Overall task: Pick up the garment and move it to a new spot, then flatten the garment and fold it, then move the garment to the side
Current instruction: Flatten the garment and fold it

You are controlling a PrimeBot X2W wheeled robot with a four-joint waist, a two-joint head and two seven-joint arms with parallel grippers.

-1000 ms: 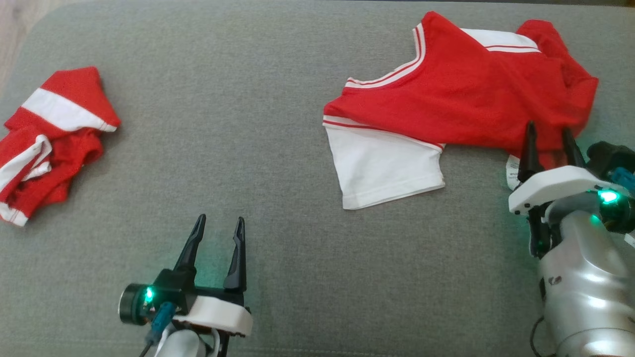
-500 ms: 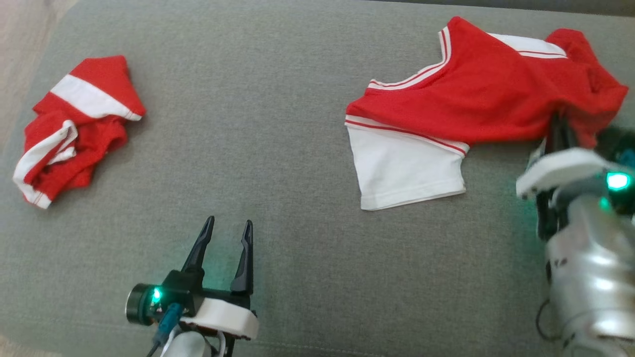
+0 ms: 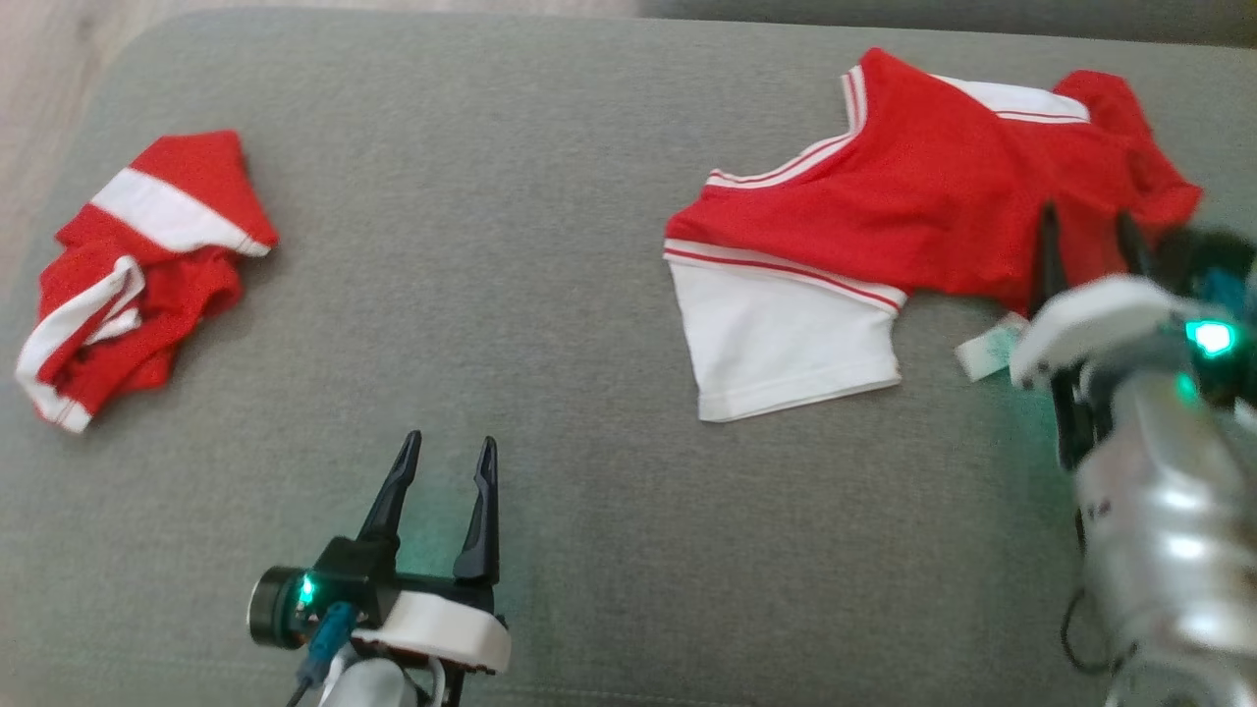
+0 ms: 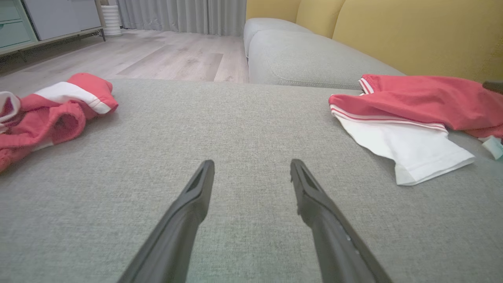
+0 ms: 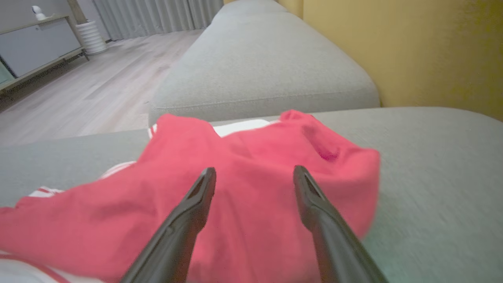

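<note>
1. Where it lies on the grey sofa cushion (image 3: 550, 295), the shirt (image 3: 923, 206) sits at about 2 o'clock in the head view, mostly flat, with its right end bunched up.
2. Its long axis runs roughly from 9 o'clock to 3 o'clock. The white sleeve (image 3: 786, 344) sticks out toward 6 o'clock and the striped neckline faces 10 o'clock.
3. A small white label (image 3: 987, 349) shows at the shirt's lower edge, just beside the right claw.
4. The right claw (image 3: 1085, 236), at 3 o'clock, has its two fingers spread wide over the bunched red end. No cloth is pinched between them, and I cannot tell whether the tips touch the fabric.
5. The left claw (image 3: 447, 452), at 7 o'clock, is also spread wide, holding nothing, above bare cushion.
6. A second, crumpled red-and-white garment (image 3: 137, 275) lies at 9 o'clock, well apart from the shirt.
</note>
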